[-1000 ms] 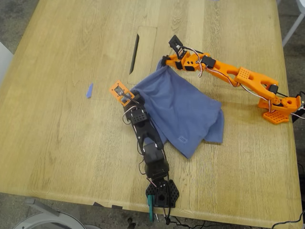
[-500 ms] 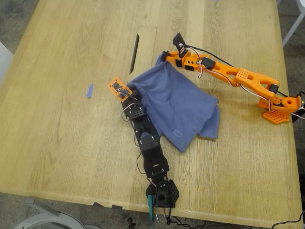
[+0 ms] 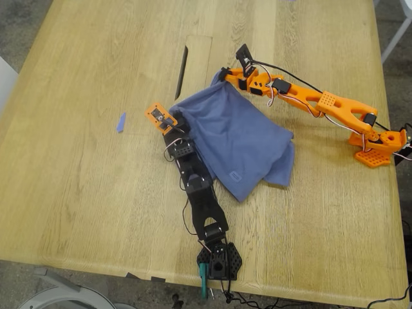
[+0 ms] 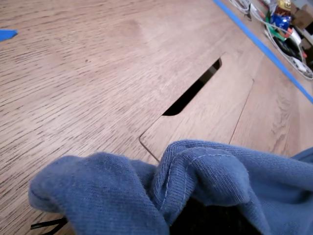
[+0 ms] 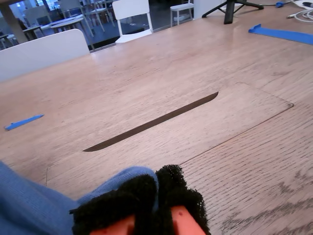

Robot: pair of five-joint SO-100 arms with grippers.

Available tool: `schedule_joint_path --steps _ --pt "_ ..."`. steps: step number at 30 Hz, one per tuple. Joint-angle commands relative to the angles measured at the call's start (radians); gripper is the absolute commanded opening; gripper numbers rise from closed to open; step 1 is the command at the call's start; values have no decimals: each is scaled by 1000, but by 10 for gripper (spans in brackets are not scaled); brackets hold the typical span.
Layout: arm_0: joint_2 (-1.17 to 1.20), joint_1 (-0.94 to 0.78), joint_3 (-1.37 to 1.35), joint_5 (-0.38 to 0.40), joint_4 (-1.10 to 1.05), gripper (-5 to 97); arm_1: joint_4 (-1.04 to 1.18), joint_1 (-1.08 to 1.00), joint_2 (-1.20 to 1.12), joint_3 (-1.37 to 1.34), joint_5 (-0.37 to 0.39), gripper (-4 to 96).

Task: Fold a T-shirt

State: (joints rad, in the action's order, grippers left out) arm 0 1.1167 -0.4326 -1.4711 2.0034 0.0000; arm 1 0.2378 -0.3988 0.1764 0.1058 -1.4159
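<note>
The slate-blue T-shirt [image 3: 238, 138] lies crumpled near the table's middle, stretched between two arms. My first gripper [image 3: 172, 116], on the black arm, holds one bunched edge at the shirt's left in the exterior view. In the first wrist view the T-shirt [image 4: 195, 181] covers the jaws, so the fingers are hidden. My second gripper [image 3: 222, 78], on the orange arm, pinches the shirt's far corner. Its black foam pads [image 5: 181, 193] are pressed together on a fold of the T-shirt [image 5: 29, 205].
A dark cable slot [image 3: 182, 71] in an inset panel lies just beyond both grippers. A tiny blue scrap [image 3: 120, 122] lies toward the exterior view's left. The orange arm's base [image 3: 376, 145] stands at the exterior view's right edge, and the black base [image 3: 219, 261] at the near edge.
My first gripper has shifted toward the slot, dragging the shirt with it. Its trailing end has slid toward the exterior view's left and bunched narrower.
</note>
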Motion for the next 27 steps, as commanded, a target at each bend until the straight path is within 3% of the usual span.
schedule_joint_path --steps 1,18,27 --pt "35 -104 161 2 15 -3 2 -64 25 34 0 1" --pt "-224 -44 583 -6 218 -3 41 -106 32 35 0 1" --pt "-502 -25 1080 -9 462 -3 60 -106 34 35 3 1"
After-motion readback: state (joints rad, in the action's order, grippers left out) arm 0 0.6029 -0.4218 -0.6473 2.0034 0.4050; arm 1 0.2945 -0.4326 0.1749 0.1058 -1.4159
